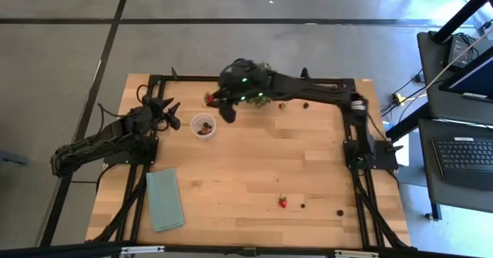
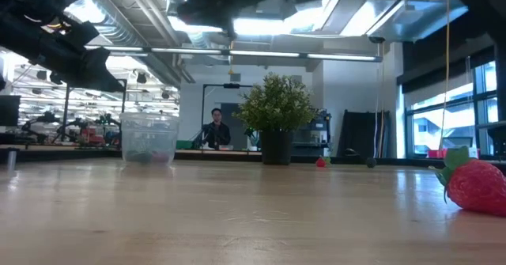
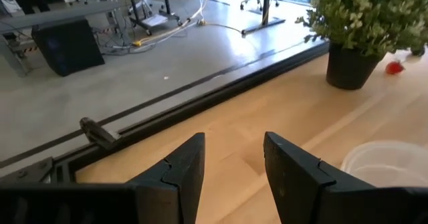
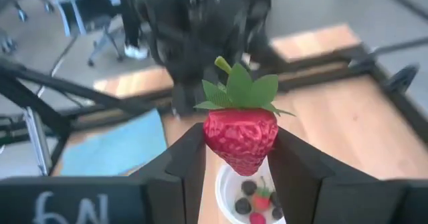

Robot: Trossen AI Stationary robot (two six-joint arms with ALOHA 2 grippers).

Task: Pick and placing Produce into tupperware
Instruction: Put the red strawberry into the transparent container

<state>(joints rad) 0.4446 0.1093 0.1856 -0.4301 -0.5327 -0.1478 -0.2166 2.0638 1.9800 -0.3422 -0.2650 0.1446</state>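
Note:
The clear round cup (image 1: pixel 203 125) stands on the table and holds dark berries and a red piece (image 4: pixel 257 200). It also shows in the low view (image 2: pixel 149 138) and beside my left fingers (image 3: pixel 388 164). My right gripper (image 4: pixel 239 150), raised beyond the cup near the far edge (image 1: pixel 219 104), is shut on a red strawberry (image 4: pixel 239 136) with a green leafy cap. My left gripper (image 3: pixel 231 157) is open above the table just left of the cup (image 1: pixel 166 108). More produce lies near the near-right corner: a strawberry (image 1: pixel 283 202) and dark berries (image 1: pixel 340 210). My right gripper pinches the strawberry by its red sides (image 4: pixel 214 137) between the two fingers. The leafy cap (image 4: pixel 237 90) sticks out beyond them. The fruit is lifted clear, off to the far side of the cup's open mouth (image 4: pixel 227 184).
A bushy potted plant (image 2: pixel 277 115) stands by the far edge, partly under my right arm in the high view. A small red piece (image 3: pixel 394 67) lies beside its pot. A teal cloth (image 1: pixel 165 199) lies flat near the near-left corner. A dark berry sits near the far edge.

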